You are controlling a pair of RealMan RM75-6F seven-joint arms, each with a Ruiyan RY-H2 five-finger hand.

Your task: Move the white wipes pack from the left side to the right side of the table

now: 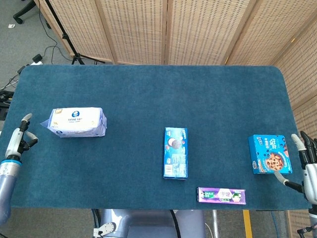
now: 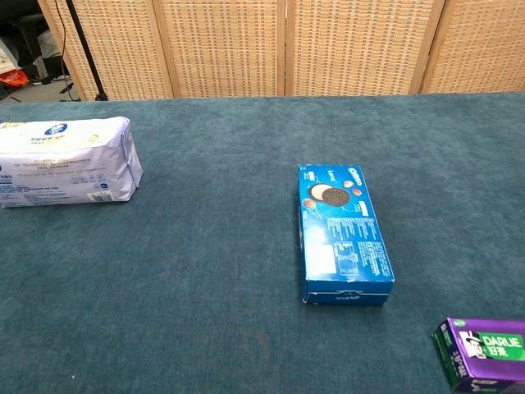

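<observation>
One soft, pillow-shaped white wipes pack [image 1: 77,122] lies flat on the left part of the blue carpeted table [image 1: 148,89], with three stiff rectangular packages further right: an Oreo box [image 1: 175,152] mid-table, a purple Darlie box [image 1: 221,195] near the front edge and a blue cookie box [image 1: 269,153] by the right edge. Wide bare carpet separates the pack from the boxes. The left hand [image 1: 17,143] hangs at the left edge, fingers apart and empty, well apart from the pack; the right hand [image 1: 308,153], just beside the cookie box, is likewise spread and holding nothing.

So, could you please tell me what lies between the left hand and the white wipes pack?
Nothing: in the head view only bare blue tabletop separates the left hand at the table's left edge from the white wipes pack.
</observation>
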